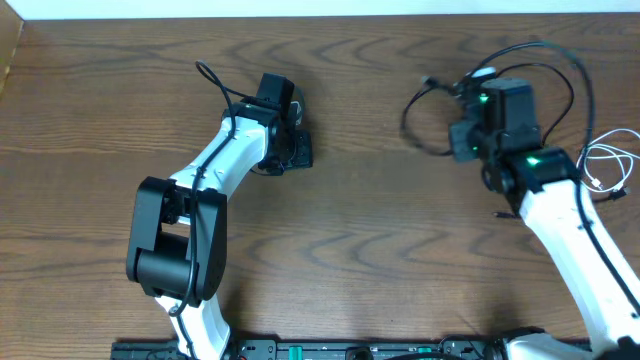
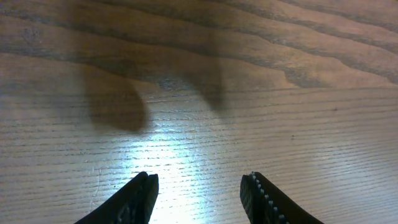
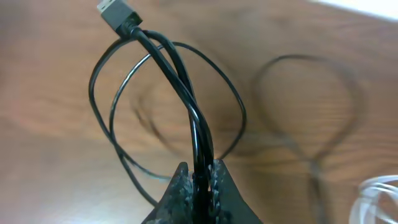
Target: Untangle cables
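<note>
Cables: thin black looped cord point(image 3: 180, 90) is pinched in your right gripper point(image 3: 200, 180), loops running straight ahead of the jaws; thin white cord point(image 3: 380, 186) lies beside. Left gripper point(image 2: 199, 193) spread, well apart leftward.

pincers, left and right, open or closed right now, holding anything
left pincer: open, holding nothing
right pincer: closed on the looped black cable

A dark wood-grain table point(image 1: 360, 240) fills the view, with a pale strip point(image 1: 300, 8) along its far edge.
</note>
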